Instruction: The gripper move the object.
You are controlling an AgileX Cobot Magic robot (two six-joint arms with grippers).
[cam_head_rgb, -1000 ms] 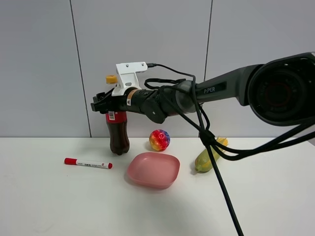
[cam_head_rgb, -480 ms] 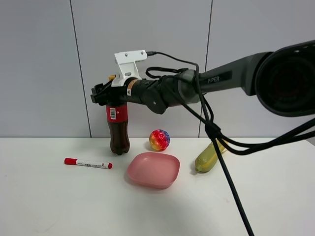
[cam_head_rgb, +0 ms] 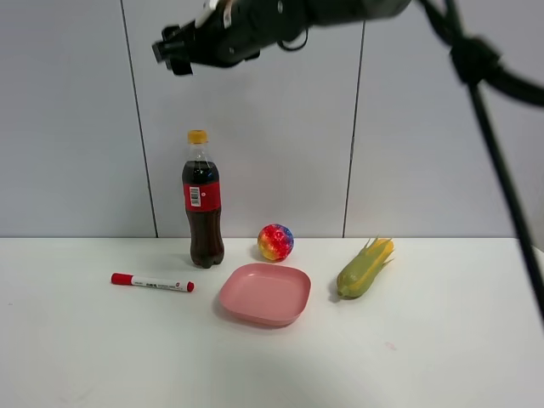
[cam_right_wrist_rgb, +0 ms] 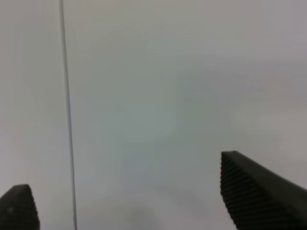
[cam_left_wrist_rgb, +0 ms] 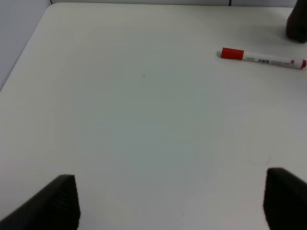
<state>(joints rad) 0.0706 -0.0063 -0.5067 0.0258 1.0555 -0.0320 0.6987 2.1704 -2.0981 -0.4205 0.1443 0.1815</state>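
The cola bottle (cam_head_rgb: 202, 204), with a yellow cap and red label, stands upright on the white table (cam_head_rgb: 102, 357) near the back wall. My right gripper (cam_head_rgb: 172, 49) reaches across from the right on its black arm and hangs high above the bottle, clear of it. In the right wrist view the right gripper (cam_right_wrist_rgb: 144, 206) is open and empty, facing the grey wall. My left gripper (cam_left_wrist_rgb: 170, 206) is open and empty well above bare table; it does not show in the exterior view. The bottle's base (cam_left_wrist_rgb: 297, 24) shows at the edge of the left wrist view.
A red-capped white marker (cam_head_rgb: 151, 282) lies left of the bottle and shows in the left wrist view (cam_left_wrist_rgb: 263, 58). A pink bowl (cam_head_rgb: 265, 294) sits in front, a colourful ball (cam_head_rgb: 275, 241) behind it, a corn cob (cam_head_rgb: 365, 268) to the right. A black cable (cam_head_rgb: 501, 170) hangs at right.
My right gripper has risen from the bottle's neck to well above the cap. The bottle stands free in the same spot.
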